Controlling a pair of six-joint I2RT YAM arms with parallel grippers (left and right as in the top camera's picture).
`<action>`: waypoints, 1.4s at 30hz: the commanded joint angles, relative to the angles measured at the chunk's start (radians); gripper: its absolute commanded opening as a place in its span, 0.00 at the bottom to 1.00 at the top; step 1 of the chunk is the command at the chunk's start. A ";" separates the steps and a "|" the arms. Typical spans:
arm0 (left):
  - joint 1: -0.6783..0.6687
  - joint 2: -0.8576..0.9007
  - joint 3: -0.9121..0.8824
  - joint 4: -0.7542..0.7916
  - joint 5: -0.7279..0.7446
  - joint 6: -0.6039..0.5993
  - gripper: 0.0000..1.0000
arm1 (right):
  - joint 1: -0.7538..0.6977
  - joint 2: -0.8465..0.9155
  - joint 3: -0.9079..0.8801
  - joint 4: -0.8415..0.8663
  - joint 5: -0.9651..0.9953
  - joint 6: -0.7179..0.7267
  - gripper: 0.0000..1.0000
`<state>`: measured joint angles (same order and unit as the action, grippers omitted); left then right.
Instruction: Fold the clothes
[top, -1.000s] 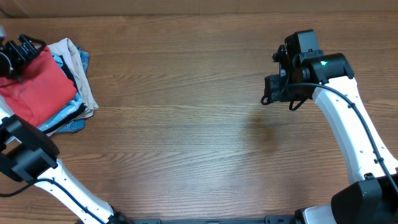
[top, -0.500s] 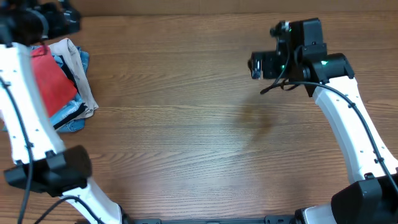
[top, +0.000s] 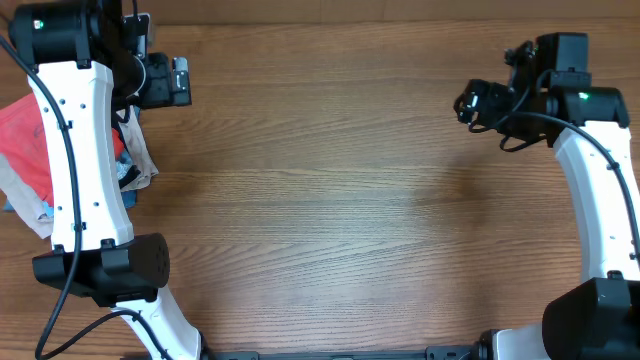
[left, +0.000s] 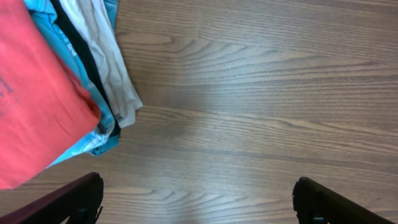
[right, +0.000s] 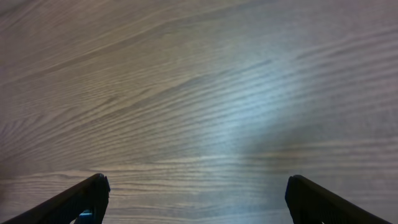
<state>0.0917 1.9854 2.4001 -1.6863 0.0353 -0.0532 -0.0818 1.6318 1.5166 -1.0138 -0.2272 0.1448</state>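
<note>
wood-grain surface (top: 320, 200), brown, carrying every item listed below.

item 1: coral-red t-shirt (top: 22, 140). location: far left edge of the surface, top layer of a pile of garments. the white left arm (top: 75, 150) partly hides it in the overhead view. in the left wrist view it fills the upper left corner, with faint dark marks at the frame's edge. neither end effector touches it.

item 2: light blue garment (left: 78, 146). directly under the shirt, its edge showing along the shirt's right side.

item 3: dark garment (left: 78, 53). a thin strip between the light blue and beige layers.

item 4: beige garment (left: 109, 68). outermost on the right of the pile, its lower corner lying on the wood.

item 5: left end effector (top: 165, 80). just beside the pile's right side, toward the top of the overhead view. its fingers (left: 74, 199) stand wide apart at the lower corners of the wrist view, with bare wood between them. nothing held.

item 6: right end effector (top: 470, 103). mounted on the white right arm (top: 595, 200), over the right half of the surface and well apart from the pile. its fingers (right: 81, 199) are spread wide, with only wood grain between them. nothing held.
</note>
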 joint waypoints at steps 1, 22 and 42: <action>-0.003 -0.019 0.002 -0.003 -0.016 -0.021 1.00 | -0.001 -0.072 -0.019 -0.014 0.033 0.035 0.94; -0.206 -0.998 -1.186 0.650 -0.180 -0.039 1.00 | -0.001 -0.813 -0.646 0.212 0.137 0.073 1.00; -0.203 -1.102 -1.489 0.711 -0.245 -0.057 1.00 | -0.001 -0.663 -0.646 0.186 0.137 0.073 1.00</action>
<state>-0.1154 0.8635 0.9188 -0.9737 -0.1959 -0.0982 -0.0845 0.9394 0.8749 -0.8307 -0.0990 0.2100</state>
